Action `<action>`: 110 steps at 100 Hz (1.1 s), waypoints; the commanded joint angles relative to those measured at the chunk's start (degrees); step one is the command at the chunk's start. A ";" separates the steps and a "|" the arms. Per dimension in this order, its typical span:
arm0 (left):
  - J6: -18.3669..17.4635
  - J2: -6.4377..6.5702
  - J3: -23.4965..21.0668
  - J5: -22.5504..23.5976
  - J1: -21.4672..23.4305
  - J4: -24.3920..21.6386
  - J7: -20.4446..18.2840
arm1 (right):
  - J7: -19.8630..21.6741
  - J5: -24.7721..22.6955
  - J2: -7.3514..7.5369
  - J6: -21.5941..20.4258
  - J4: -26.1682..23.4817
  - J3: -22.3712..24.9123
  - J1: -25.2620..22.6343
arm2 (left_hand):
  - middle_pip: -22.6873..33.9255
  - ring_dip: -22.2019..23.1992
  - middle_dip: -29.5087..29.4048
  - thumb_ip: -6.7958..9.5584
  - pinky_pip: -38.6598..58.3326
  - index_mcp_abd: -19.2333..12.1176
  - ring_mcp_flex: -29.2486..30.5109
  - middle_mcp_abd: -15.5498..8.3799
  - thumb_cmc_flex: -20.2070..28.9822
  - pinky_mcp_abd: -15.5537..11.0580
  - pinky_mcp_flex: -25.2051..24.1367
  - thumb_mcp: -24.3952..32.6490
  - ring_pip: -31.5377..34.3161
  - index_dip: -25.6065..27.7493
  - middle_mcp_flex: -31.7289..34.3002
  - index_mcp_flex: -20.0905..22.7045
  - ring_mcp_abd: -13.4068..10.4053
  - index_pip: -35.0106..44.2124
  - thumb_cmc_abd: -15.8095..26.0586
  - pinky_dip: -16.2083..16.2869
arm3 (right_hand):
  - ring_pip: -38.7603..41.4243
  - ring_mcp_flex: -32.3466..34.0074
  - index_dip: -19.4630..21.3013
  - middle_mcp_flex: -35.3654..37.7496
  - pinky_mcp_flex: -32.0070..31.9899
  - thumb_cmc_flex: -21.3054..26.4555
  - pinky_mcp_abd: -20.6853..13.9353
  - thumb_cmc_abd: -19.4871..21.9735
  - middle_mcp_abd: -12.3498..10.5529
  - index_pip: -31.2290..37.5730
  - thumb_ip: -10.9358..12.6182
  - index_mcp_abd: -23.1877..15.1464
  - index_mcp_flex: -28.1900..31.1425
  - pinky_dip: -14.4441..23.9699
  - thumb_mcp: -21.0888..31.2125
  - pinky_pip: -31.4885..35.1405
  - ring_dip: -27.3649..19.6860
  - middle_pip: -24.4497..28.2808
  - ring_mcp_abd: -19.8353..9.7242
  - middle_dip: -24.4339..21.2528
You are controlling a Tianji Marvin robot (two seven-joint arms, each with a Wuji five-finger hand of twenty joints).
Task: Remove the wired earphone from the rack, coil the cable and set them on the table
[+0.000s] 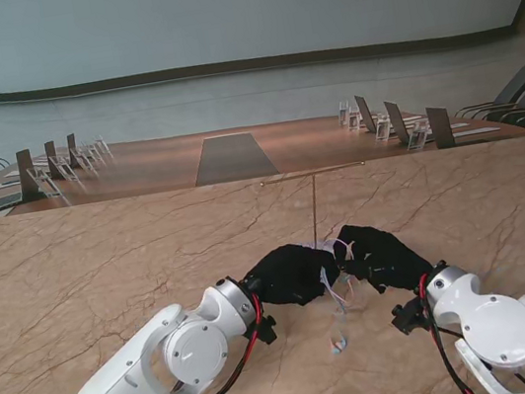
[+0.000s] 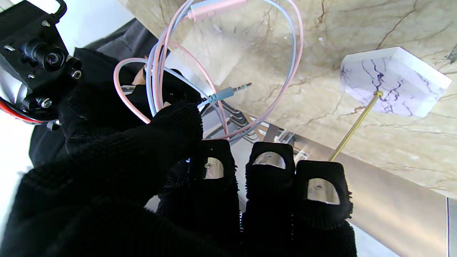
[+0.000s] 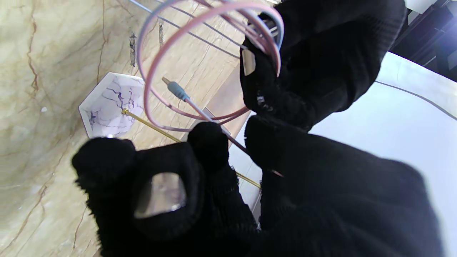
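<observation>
The pink-and-blue earphone cable (image 1: 338,330) is off the rack (image 1: 314,207), a thin gold T-shaped rod on a white marble base (image 2: 392,82). Both black-gloved hands meet in front of the rod. My left hand (image 1: 290,275) is shut on several cable loops, and the inline remote (image 2: 214,9) and blue jack plug (image 2: 230,91) hang among them. My right hand (image 1: 382,256) pinches the cable just behind the plug (image 3: 175,89) between thumb and fingertip (image 3: 209,141). One loose end dangles toward me onto the table. The earbuds can be made out as a small white-and-blue lump at that end.
The marble table (image 1: 85,275) spreads wide on both sides of the hands. The rack's base (image 3: 107,103) stands just beyond the fingers, its rod rising between the hands. A conference table with chairs and nameplates (image 1: 58,169) lies farther off.
</observation>
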 commanded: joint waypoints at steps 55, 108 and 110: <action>-0.01 -0.44 -0.01 0.32 -0.30 0.70 0.38 | 3.70 9.17 -0.41 2.00 2.81 -1.03 1.87 | 0.65 0.75 1.80 -0.06 2.38 -1.53 -1.40 -3.72 1.32 -0.88 -0.50 1.00 -0.20 2.07 -0.32 0.39 0.67 0.74 2.50 1.35 | 3.55 4.55 1.36 0.99 2.07 3.24 -0.36 1.67 6.48 7.27 1.68 -1.87 2.05 -0.92 3.59 3.68 -0.44 1.78 -2.24 1.22; 0.16 -0.85 0.44 -0.02 -1.06 1.54 1.12 | 4.50 13.04 -0.71 4.78 4.62 -2.33 2.78 | 0.47 0.74 1.98 -0.09 1.97 -2.11 -1.99 -3.96 1.54 -1.05 -1.07 0.30 -0.59 2.77 -0.72 -0.05 0.46 0.78 3.13 1.46 | 3.61 4.97 1.08 1.27 2.64 3.28 0.06 1.51 6.73 7.39 1.73 -1.35 1.88 -0.89 3.79 3.79 -0.47 1.78 -2.01 1.21; 0.15 -0.86 0.42 -0.02 -1.06 1.56 1.17 | 4.59 13.07 -0.70 4.84 4.65 -2.37 2.81 | 0.46 0.74 1.98 -0.11 1.96 -2.15 -2.01 -3.96 1.51 -1.06 -1.10 0.25 -0.60 2.78 -0.72 -0.05 0.48 0.77 3.13 1.47 | 3.61 4.97 1.07 1.30 2.66 3.27 0.05 1.56 6.64 7.40 1.73 -1.37 1.87 -0.89 3.79 3.80 -0.47 1.81 -1.99 1.23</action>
